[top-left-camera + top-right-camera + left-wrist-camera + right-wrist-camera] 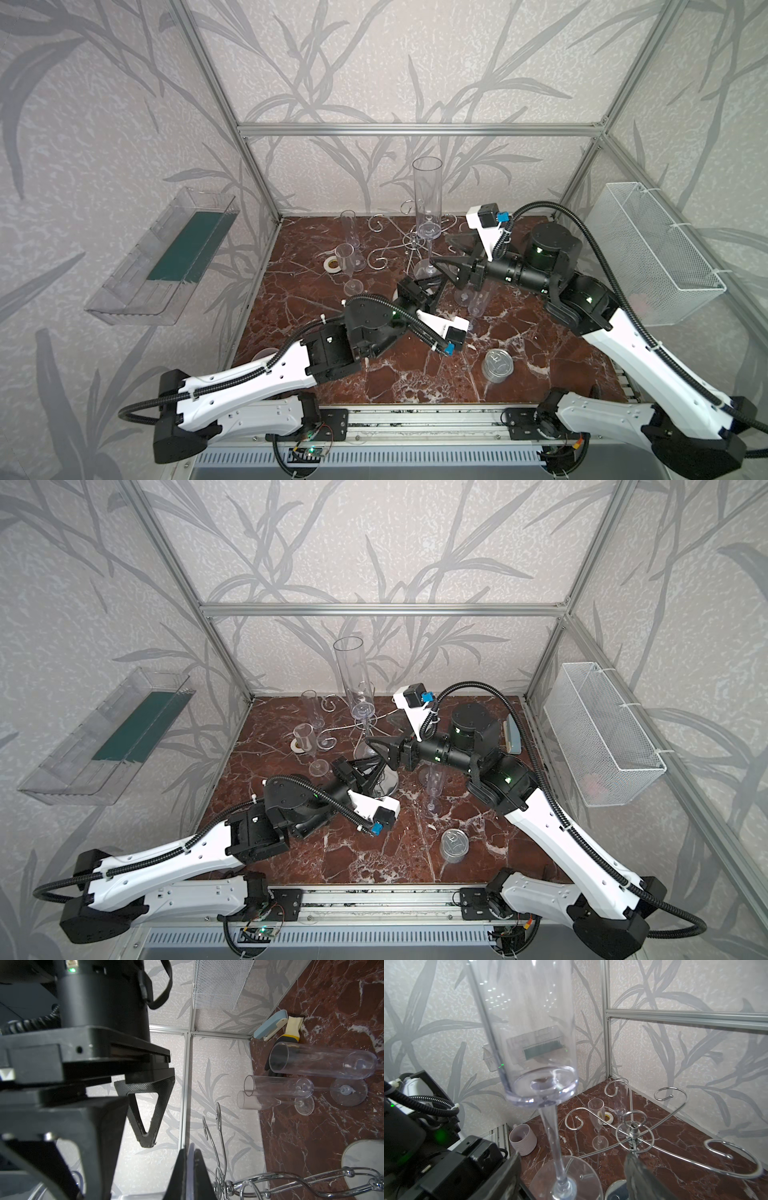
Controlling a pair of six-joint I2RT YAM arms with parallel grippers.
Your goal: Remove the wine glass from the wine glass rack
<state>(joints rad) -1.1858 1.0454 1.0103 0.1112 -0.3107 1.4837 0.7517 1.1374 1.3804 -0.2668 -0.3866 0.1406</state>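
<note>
Wine glass (427, 195), upright by wine glass rack (633, 1135), stem between parted jaws of right gripper (571, 1167); left gripper (189, 1152) clenched on glass's foot.

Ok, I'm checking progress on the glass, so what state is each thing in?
Tall clear wine glass: upright, off the rack, held by its foot.
Shiny chrome wire wine glass rack: standing, no glass hanging.
Left claw: shut on the glass's foot.
Right claw: open around the stem.
Small steel tin can: upright, lid on.
</note>
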